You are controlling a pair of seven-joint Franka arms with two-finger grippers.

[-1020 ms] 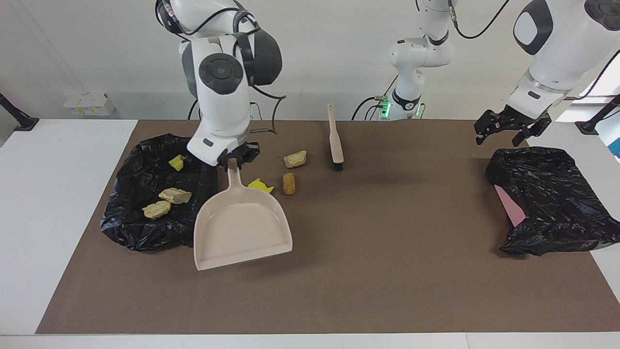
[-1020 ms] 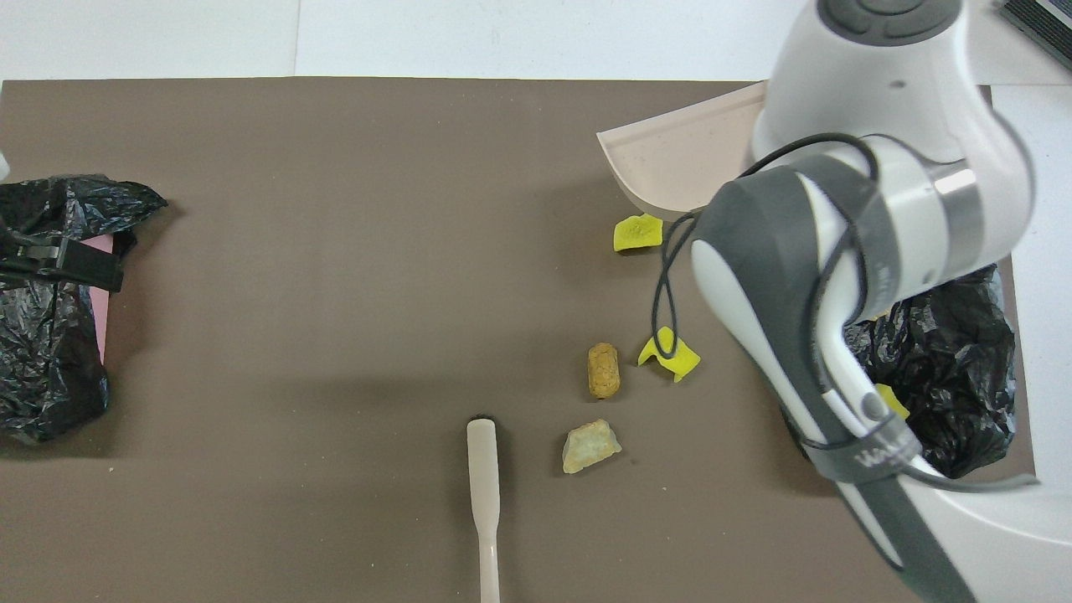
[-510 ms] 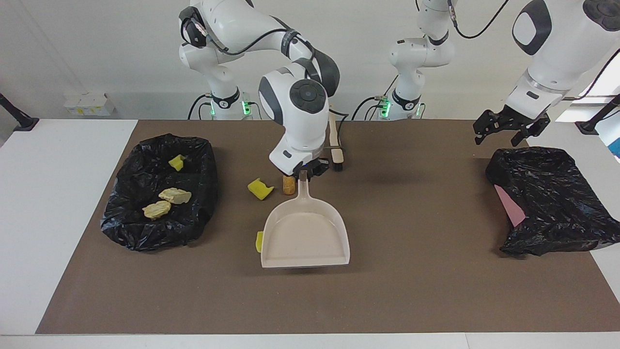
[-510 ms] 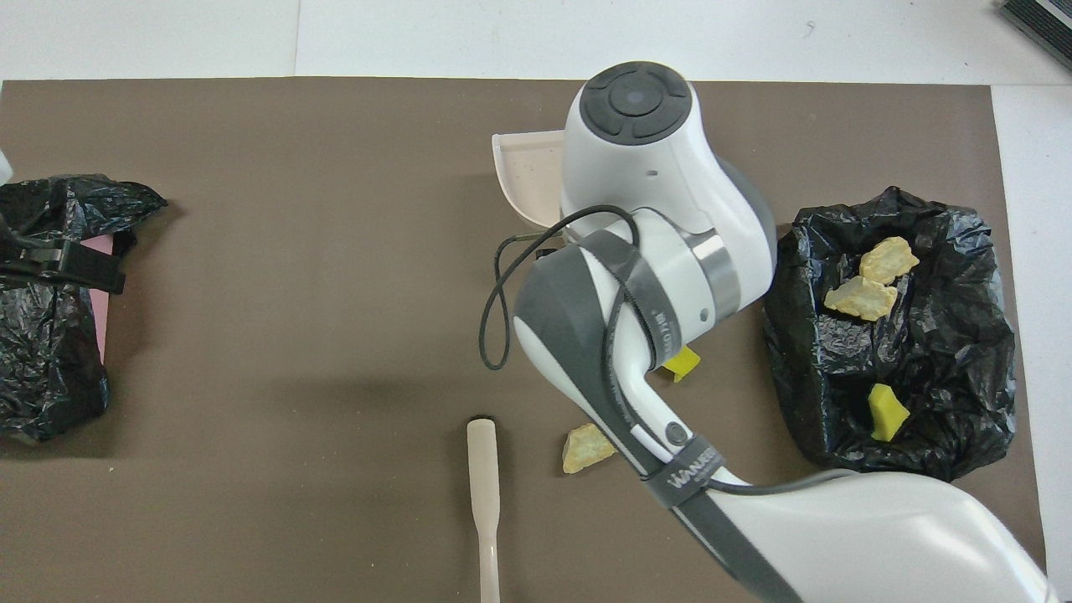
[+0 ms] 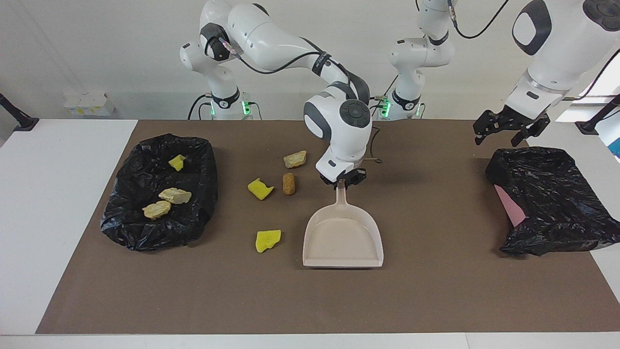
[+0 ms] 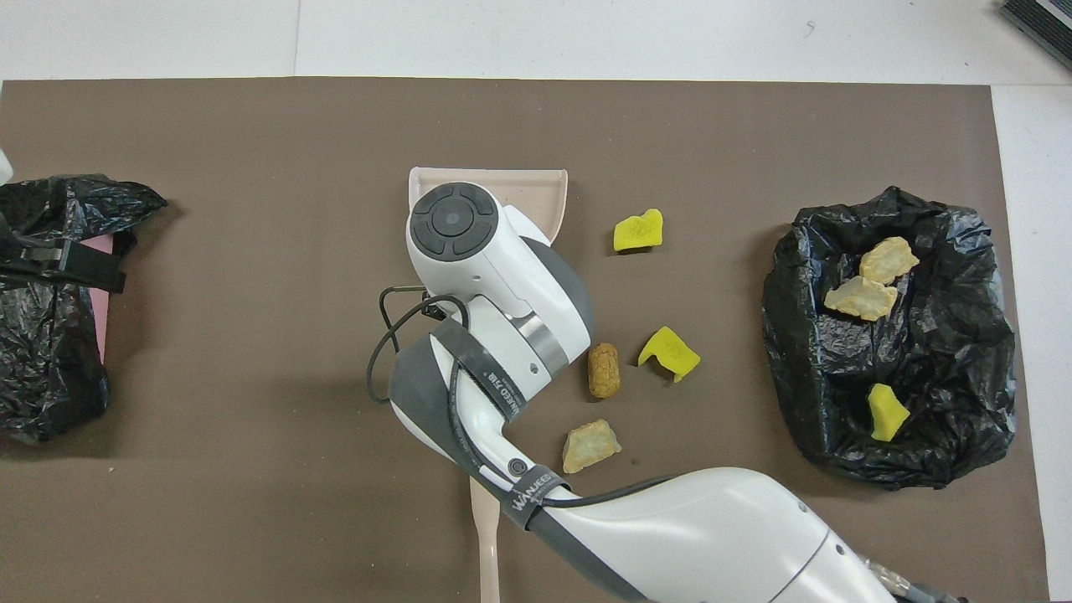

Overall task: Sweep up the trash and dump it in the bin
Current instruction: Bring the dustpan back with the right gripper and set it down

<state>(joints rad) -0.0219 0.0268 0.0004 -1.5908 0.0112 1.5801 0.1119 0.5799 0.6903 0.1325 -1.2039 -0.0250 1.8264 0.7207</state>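
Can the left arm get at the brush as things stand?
Probably not cleanly. The left gripper hangs open over the other bin, while the right arm, its gripper shut on the dustpan, covers the bristle end of the brush.

Trash, seven scraps. Three lie in black bin (image 5: 145,228) at right arm's end of table, well apart from right gripper (image 5: 343,181): yellow sponge chunk (image 5: 176,162), two tan lumps (image 5: 175,195) (image 5: 156,210) side by side. Four lie loose on mat, all toward bin side of right gripper: tan lump (image 5: 295,159) near it; brown cylindrical lump (image 5: 288,183) lying on its side, nearest; folded yellow sponge piece (image 5: 260,188) just past that; flat yellow sponge chunk (image 5: 267,240) farthest from robots, beside dustpan (image 5: 343,235) that gripper holds.
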